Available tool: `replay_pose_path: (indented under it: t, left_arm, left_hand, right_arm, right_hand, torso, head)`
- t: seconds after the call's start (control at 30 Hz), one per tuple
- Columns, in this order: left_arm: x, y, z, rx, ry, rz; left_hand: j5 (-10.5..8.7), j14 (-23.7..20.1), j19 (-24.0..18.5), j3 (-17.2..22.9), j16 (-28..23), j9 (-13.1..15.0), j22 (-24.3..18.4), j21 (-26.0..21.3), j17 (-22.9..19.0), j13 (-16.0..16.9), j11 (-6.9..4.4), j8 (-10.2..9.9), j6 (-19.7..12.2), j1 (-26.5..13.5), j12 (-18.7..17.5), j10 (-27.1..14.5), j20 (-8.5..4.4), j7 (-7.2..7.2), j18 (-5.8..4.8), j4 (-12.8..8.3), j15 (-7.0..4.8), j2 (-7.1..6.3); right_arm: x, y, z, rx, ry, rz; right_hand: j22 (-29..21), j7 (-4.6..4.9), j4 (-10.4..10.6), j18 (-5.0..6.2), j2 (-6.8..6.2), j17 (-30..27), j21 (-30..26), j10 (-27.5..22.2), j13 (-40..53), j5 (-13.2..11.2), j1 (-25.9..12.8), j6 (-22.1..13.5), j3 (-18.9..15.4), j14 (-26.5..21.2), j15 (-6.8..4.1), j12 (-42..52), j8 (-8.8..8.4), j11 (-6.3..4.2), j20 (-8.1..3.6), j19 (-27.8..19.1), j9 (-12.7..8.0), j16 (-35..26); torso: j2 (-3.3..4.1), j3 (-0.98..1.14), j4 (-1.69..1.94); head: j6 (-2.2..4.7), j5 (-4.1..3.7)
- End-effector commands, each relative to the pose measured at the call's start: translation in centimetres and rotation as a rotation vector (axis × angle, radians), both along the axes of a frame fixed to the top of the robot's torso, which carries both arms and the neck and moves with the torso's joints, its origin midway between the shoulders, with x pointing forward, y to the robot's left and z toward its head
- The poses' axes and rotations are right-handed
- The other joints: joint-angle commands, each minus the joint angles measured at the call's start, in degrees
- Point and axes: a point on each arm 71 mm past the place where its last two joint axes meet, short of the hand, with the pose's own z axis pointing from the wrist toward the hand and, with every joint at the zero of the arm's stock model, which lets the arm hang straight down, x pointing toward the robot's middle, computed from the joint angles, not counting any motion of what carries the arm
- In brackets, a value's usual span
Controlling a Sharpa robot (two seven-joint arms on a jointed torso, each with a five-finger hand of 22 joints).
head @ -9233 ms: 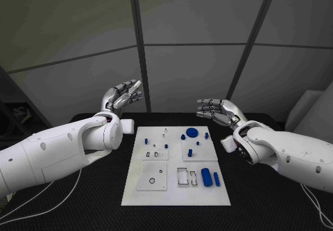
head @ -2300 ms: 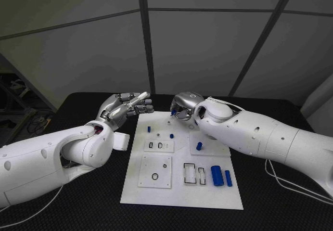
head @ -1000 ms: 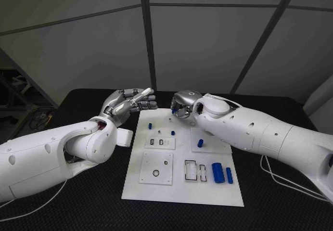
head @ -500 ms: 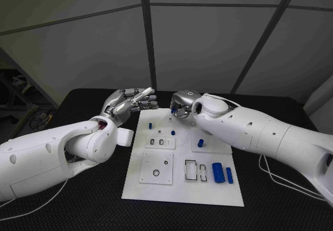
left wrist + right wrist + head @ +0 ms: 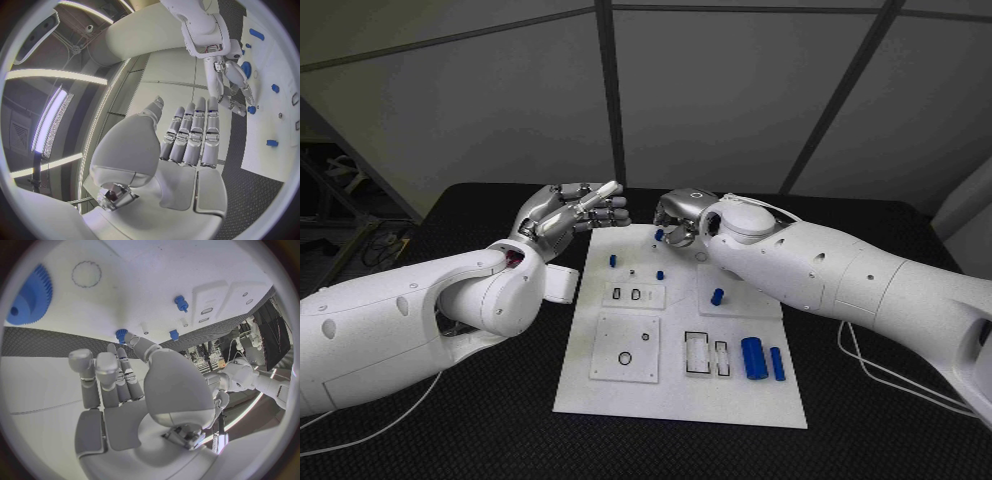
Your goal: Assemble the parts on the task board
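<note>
The white task board [image 5: 682, 400] lies in the middle of the black table. My right hand [image 5: 682, 220] hangs over the board's far end with its fingers pointing down, and thumb and finger are opening beside a small blue peg [image 5: 659, 235] [image 5: 122, 334] on the board. A blue gear [image 5: 28, 300] lies flat on the board beyond the fingers. My left hand [image 5: 574, 215] is raised beside the board's far left corner, fingers straight and side by side, holding nothing. From the left wrist view the right hand [image 5: 228, 85] reaches down with the peg [image 5: 251, 109] at its fingertips.
Small blue pegs [image 5: 612, 260] [image 5: 659, 274] [image 5: 717, 296] stand on the board's far half. A thick blue cylinder [image 5: 751, 357] and a thinner one [image 5: 776, 363] lie near its right edge, beside rectangular slots [image 5: 695, 355]. A round hole [image 5: 626, 358] marks the near left plate.
Since the earliest frame my right hand has swung in over the board's far end and the left hand has come closer. Over the last second both hands stay almost still.
</note>
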Motion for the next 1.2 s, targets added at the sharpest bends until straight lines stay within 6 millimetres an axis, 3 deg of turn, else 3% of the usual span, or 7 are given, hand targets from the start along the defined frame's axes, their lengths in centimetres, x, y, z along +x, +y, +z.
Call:
replay_pose_path:
  t: [0.03,0.27,0.5,0.77,0.93,1.0,1.2]
  left_arm:
    - [0.0,-0.2,0.2,-0.005,-0.008,-0.016]
    - [0.0,0.0,0.2,-0.004,-0.008,-0.014]
    - [0.1,0.5,0.1,0.000,-0.008,-0.004]
    - [0.2,1.0,0.0,0.006,-0.004,0.006]
    - [0.4,1.1,0.0,0.008,-0.003,0.011]
    - [0.4,1.2,-0.1,0.008,-0.002,0.012]
    - [0.6,1.1,-0.1,0.008,-0.001,0.011]
  left_hand:
    - [-0.11,-0.1,0.0,-0.4,-0.4,-0.1,-0.1,-0.4,0.1,0.0,0.37,-0.4,-0.2,-0.5,-0.3,-0.2,0.29,0.71,-0.99,0.0,0.35,-0.03]
    - [-0.11,-0.1,0.0,-0.4,-0.4,-0.1,-0.1,-0.4,0.1,0.0,0.37,-0.4,-0.2,-0.5,-0.3,-0.2,0.29,0.71,-0.99,0.0,0.35,-0.03]
    - [-0.11,-0.1,0.0,-0.4,-0.4,-0.1,-0.1,-0.4,0.1,0.0,0.37,-0.4,-0.2,-0.5,-0.3,-0.2,0.29,0.71,-0.99,0.0,0.35,-0.03]
    - [-0.11,-0.1,0.1,-0.5,-0.5,-0.1,-0.1,-0.4,0.1,0.0,0.38,-0.5,-0.2,-0.5,-0.4,-0.2,0.30,0.71,-0.99,0.0,0.36,0.01]
    - [-0.11,-0.1,0.1,-0.5,-0.5,-0.1,-0.1,-0.4,0.1,0.0,0.37,-0.5,-0.2,-0.4,-0.4,-0.2,0.30,0.70,-0.98,-0.1,0.36,0.03]
    - [-0.11,-0.1,0.1,-0.5,-0.5,-0.1,-0.1,-0.4,0.1,0.0,0.37,-0.5,-0.2,-0.4,-0.4,-0.2,0.30,0.70,-0.98,-0.1,0.36,0.03]
    - [-0.11,-0.1,0.1,-0.5,-0.5,-0.1,-0.1,-0.4,0.1,0.0,0.37,-0.5,-0.2,-0.4,-0.4,-0.2,0.30,0.70,-0.98,-0.1,0.36,0.03]
  right_arm:
    - [0.0,0.1,0.0,-0.003,0.011,0.010]
    - [-0.2,-0.6,0.5,0.037,-0.036,0.005]
    - [-1.3,-3.9,1.6,0.150,-0.088,-0.011]
    - [-2.7,-10.2,1.7,0.233,0.068,-0.137]
    - [-2.6,-13.3,1.2,0.219,0.178,-0.216]
    - [-2.5,-14.1,1.0,0.212,0.205,-0.239]
    - [-1.9,-14.7,0.6,0.197,0.246,-0.266]
  right_hand:
    - [-0.6,0.08,0.0,1.08,-0.42,-0.3,-0.4,-0.7,0.0,-0.2,0.3,-0.5,-0.6,-0.5,0.03,0.1,0.01,0.08,0.06,-0.8,0.0,-0.4]
    - [-1.4,0.01,0.1,1.23,-0.43,-0.5,-0.9,-1.2,0.0,-0.1,0.5,-0.6,-1.1,-0.7,0.08,0.2,0.15,0.10,0.13,-1.3,0.1,-0.5]
    - [-0.1,-0.96,0.6,0.99,-0.27,0.8,-0.4,2.0,0.4,0.2,0.6,1.5,-2.0,-0.1,-0.56,2.3,0.93,-0.80,-0.29,0.1,0.6,1.0]
    - [5.9,-1.13,2.0,-0.17,-2.93,2.5,2.4,15.8,4.6,1.6,-0.8,0.9,-5.0,0.9,-2.30,10.6,0.55,-3.02,-1.73,5.1,0.5,2.7]
    - [13.9,-2.13,4.8,-1.80,-4.14,2.4,6.2,16.3,17.4,5.7,-0.9,-0.7,-11.0,1.2,-3.41,25.5,1.58,-4.15,-3.11,11.1,0.8,2.6]
    - [16.9,-2.09,6.7,-2.35,-3.37,2.2,7.7,11.5,35.0,6.7,0.4,-1.8,-14.2,1.4,-3.26,42.6,2.90,-4.04,-3.04,12.9,1.1,2.5]
    - [24.4,-1.56,9.8,-3.68,-2.24,2.1,11.1,19.0,63.8,6.8,0.9,-4.5,-17.9,1.4,-2.67,69.1,5.17,-3.41,-2.51,17.4,1.5,2.7]
  torso:
    - [-0.01,0.00,-0.03]
    - [-0.07,0.01,-0.11]
    - [-0.40,-0.04,-0.70]
    - [-0.98,-0.01,-1.74]
    - [-1.24,0.11,-2.16]
    - [-1.25,0.17,-2.23]
    - [-1.01,0.17,-2.00]
  head:
    - [0.00,0.01]
    - [0.14,-0.19]
    - [0.46,-0.49]
    - [0.96,-0.46]
    - [1.12,-0.50]
    - [1.15,-0.50]
    - [1.28,-0.80]
